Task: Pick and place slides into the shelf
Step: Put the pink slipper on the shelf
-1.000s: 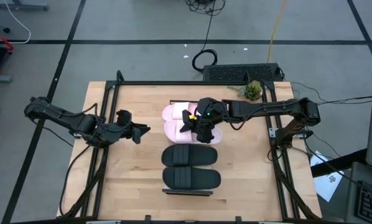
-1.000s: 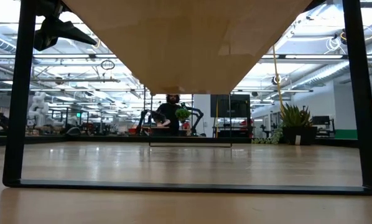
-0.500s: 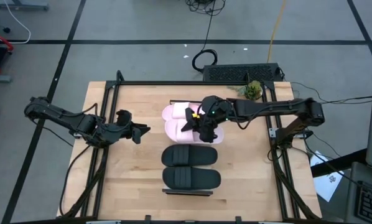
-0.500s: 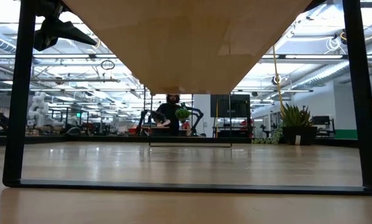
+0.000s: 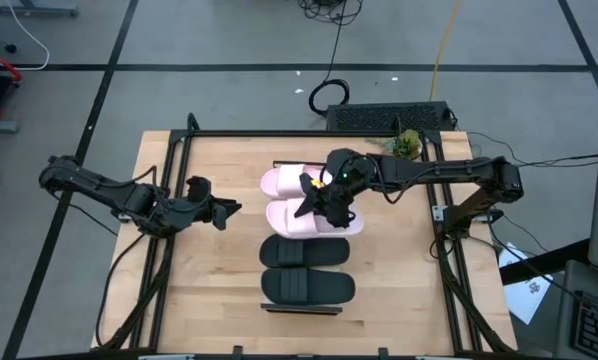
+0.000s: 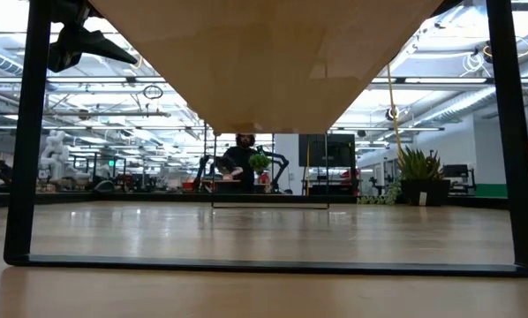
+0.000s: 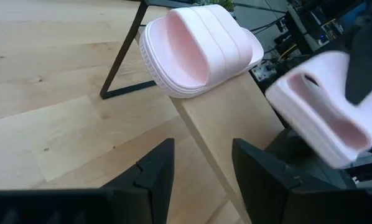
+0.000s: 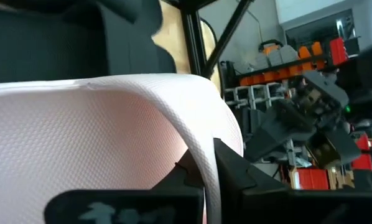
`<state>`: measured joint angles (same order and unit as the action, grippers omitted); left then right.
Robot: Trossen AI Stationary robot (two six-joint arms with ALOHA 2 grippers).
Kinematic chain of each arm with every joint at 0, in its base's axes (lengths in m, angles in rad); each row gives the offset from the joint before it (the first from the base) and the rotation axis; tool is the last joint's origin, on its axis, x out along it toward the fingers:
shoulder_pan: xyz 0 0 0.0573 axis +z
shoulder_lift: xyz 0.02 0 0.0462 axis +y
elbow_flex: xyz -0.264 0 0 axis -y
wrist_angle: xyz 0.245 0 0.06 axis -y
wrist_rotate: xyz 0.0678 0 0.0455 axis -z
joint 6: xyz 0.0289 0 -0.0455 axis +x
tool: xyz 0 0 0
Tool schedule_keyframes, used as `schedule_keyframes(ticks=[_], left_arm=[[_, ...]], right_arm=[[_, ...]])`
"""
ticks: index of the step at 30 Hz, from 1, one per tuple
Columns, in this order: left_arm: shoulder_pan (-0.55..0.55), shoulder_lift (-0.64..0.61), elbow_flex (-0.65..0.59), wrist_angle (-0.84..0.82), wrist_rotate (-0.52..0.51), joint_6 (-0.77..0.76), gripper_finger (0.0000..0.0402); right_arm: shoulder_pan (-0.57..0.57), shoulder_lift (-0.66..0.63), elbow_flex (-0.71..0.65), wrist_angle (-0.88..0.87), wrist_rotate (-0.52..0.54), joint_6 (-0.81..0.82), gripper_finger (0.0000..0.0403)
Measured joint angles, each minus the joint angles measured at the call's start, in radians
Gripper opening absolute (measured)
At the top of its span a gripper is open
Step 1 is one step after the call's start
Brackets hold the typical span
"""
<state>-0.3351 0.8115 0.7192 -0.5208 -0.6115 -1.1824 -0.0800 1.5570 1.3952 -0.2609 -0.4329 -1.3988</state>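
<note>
Slides: two pink [image 5: 297, 200], two black [image 5: 306, 270], one shelf [image 5: 284, 166].

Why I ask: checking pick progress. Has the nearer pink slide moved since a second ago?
Yes. The pink slide held by the right gripper has shifted toward the black slides, away from the other pink slide.

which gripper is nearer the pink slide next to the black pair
Right. The right gripper is shut on that pink slide, at its strap. The left gripper hangs open off the shelf's left side, apart from the slide.
</note>
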Motion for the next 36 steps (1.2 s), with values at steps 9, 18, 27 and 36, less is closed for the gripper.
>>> schedule_keyframes(ticks=[9, 18, 27, 36], left_arm=[[0.000, 0.000, 0.000, 0.000, -0.019, -0.002, 0.0161], [0.000, 0.000, 0.000, 0.000, -0.026, -0.037, 0.0161], [0.002, 0.001, 0.000, 0.000, -0.027, -0.053, 0.0161], [0.031, 0.047, 0.000, -0.007, -0.018, -0.038, 0.0161]], right_arm=[[-0.061, 0.000, 0.000, 0.049, -0.168, 0.078, 0.0001], [-0.124, 0.014, 0.000, 0.167, -0.367, 0.286, 0.0000], [-0.123, 0.075, 0.000, 0.263, -0.384, 0.312, 0.0000], [-0.123, 0.108, 0.000, 0.315, -0.387, 0.362, 0.0000]])
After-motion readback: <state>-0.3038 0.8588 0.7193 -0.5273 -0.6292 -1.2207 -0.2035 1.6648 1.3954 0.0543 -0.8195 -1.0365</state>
